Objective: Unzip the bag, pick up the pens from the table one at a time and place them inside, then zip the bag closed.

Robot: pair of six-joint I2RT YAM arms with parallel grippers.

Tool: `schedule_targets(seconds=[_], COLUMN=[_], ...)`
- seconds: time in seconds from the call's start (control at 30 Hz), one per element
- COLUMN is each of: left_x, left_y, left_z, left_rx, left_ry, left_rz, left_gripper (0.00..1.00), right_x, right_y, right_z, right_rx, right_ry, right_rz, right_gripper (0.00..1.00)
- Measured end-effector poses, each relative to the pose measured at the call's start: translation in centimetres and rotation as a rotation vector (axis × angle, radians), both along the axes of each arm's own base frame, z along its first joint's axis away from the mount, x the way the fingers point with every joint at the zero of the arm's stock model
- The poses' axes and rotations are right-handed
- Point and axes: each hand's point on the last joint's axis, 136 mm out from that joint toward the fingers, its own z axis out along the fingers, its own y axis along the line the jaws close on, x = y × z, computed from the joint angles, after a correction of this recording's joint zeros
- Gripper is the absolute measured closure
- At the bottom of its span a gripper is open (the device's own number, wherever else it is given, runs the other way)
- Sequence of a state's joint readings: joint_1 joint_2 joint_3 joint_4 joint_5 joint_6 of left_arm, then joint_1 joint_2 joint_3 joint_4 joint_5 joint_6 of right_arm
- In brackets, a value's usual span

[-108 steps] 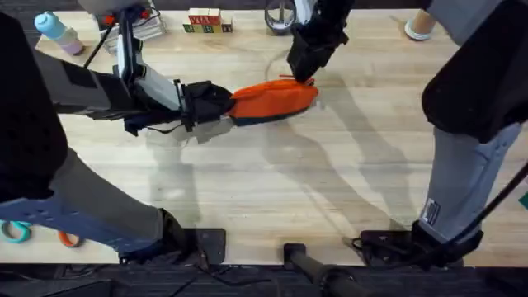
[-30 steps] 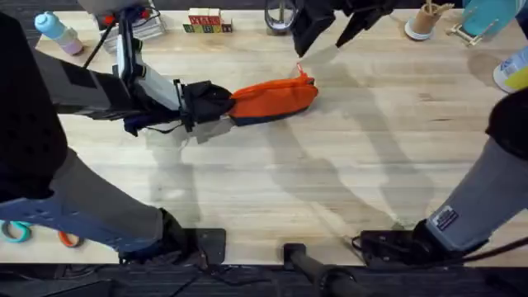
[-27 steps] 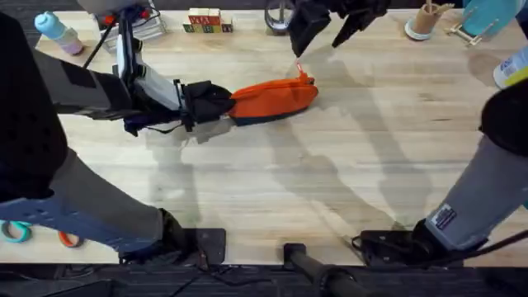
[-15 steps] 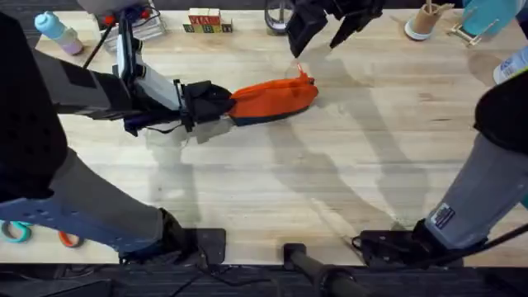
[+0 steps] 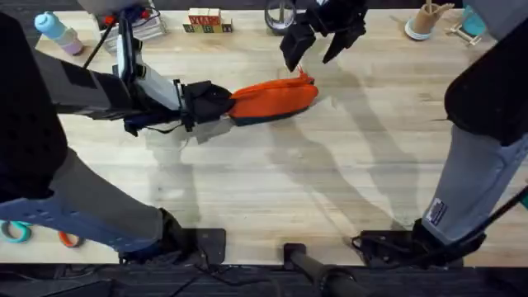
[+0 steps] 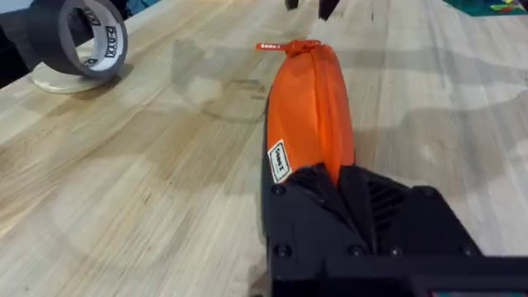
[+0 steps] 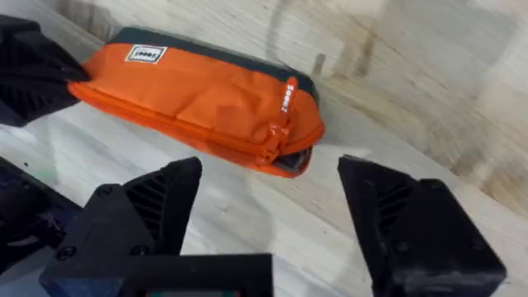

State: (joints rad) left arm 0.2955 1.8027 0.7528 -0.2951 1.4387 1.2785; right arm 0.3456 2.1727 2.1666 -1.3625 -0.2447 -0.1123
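The orange bag lies on the table, its zipper looking shut and the small orange pull at its right end. My left gripper is shut on the bag's left end; in the left wrist view the bag stretches away from the black fingers. My right gripper hangs open just above and beyond the pull, touching nothing. Its wrist view looks down on the bag between its spread fingers. The pens are out of view.
A black tape roll and lettered blocks stand along the far edge, with a bottle at the far left and a cup at the far right. Bare wood lies in front of the bag.
The right gripper left the bag's right end, rose toward the far edge with fingers open, and has now come back down a little toward the pull. Bag and left gripper stayed put.
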Motion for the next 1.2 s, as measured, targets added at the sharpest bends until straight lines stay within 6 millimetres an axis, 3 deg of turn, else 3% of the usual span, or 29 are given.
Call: schedule_targets(seconds=[0.27,0.57,0.87,1.2], left_x=[0.0,0.0,0.0,0.0], left_y=[0.0,0.0,0.0,0.0], left_z=[0.0,0.0,0.0,0.0], left_rx=[0.0,0.0,0.0,0.0], left_ry=[0.0,0.0,0.0,0.0], left_rz=[0.0,0.0,0.0,0.0], left_gripper=[0.959,0.959,0.959,0.959], right_x=[-0.3,-0.3,-0.3,-0.6], right_y=[1.1,1.3,1.2,0.6], right_z=[-0.7,-4.2,-4.3,-4.3], right_rx=[-0.003,-0.033,-0.034,-0.056], right_ry=[0.01,0.094,0.101,0.114], right_rz=[0.022,0.007,-0.002,-0.006], right_gripper=[0.005,0.02,0.281,0.646])
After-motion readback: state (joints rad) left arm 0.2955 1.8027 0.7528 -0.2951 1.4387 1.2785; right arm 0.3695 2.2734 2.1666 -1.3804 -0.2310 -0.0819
